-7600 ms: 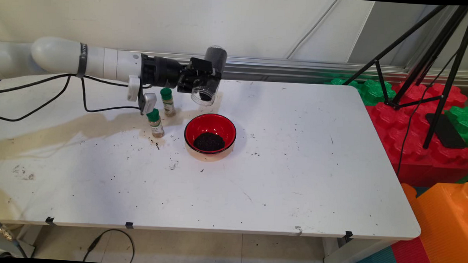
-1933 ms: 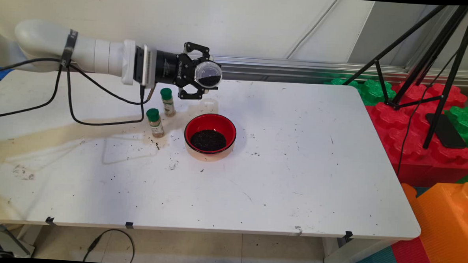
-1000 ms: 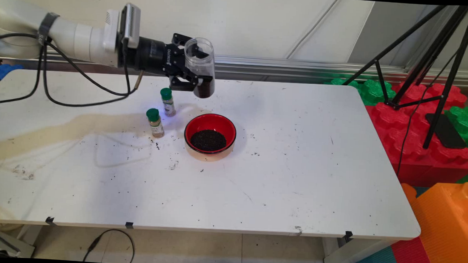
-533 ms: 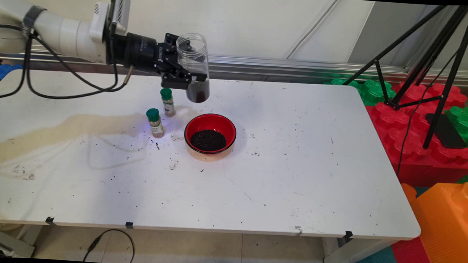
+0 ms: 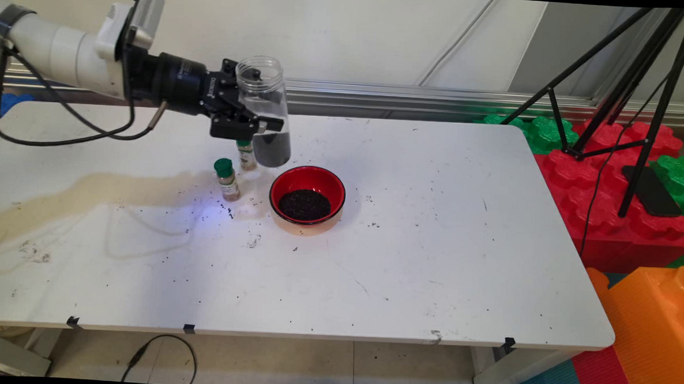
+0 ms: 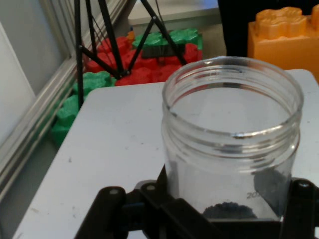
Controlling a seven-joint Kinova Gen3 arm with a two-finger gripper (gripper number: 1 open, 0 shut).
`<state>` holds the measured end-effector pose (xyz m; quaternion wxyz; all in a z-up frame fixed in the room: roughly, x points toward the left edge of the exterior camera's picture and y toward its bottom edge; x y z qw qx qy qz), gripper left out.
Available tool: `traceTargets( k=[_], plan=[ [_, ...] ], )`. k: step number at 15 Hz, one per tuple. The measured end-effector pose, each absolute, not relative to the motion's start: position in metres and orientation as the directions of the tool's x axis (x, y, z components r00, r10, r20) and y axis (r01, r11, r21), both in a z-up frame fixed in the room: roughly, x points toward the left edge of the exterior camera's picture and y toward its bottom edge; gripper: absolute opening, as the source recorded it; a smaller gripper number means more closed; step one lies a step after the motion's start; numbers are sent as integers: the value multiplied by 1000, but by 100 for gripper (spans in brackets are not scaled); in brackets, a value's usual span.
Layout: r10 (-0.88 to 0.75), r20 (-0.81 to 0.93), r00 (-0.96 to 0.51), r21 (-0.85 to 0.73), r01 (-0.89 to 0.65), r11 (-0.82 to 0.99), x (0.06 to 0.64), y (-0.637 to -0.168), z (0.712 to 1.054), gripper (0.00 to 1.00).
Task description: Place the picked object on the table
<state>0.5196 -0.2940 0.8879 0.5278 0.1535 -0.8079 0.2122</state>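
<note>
My gripper [image 5: 251,123] is shut on a clear plastic jar [image 5: 263,111], held nearly upright in the air with its open mouth at the top and a dark layer of grains at its bottom. In the hand view the jar [image 6: 232,139] fills the middle, clamped between the black fingers [image 6: 301,204]. Just below and right of the jar stands a red bowl [image 5: 307,195] holding a flat heap of dark grains. Two small spice bottles with green caps stand left of the bowl: one [image 5: 226,179] in full view, the other [image 5: 246,155] partly hidden behind the gripper and jar.
Dark grains lie scattered on the white table [image 5: 409,241], mostly around the bottles and bowl. The arm's tan shadow [image 5: 94,190] runs across the left part. Off the right edge are a black tripod [image 5: 641,84] and red, green and orange foam blocks [image 5: 629,216].
The jar has turned from mouth-down over the bowl to lying sideways, then to upright. Over the last second the arm drew it left and a little lower, in front of the far spice bottle.
</note>
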Motion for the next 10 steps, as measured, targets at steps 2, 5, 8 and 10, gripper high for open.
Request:
traceTargets(
  k=[2,5,8,10],
  plan=[
    [-32,920,-391,-168,-466,869,522,-289,888,0],
    [-31,920,-392,-162,-450,878,528,-281,884,0],
    [-20,916,-400,-166,-426,889,536,-272,876,0],
    [-13,914,-405,-171,-414,894,540,-269,871,0]
  ],
)
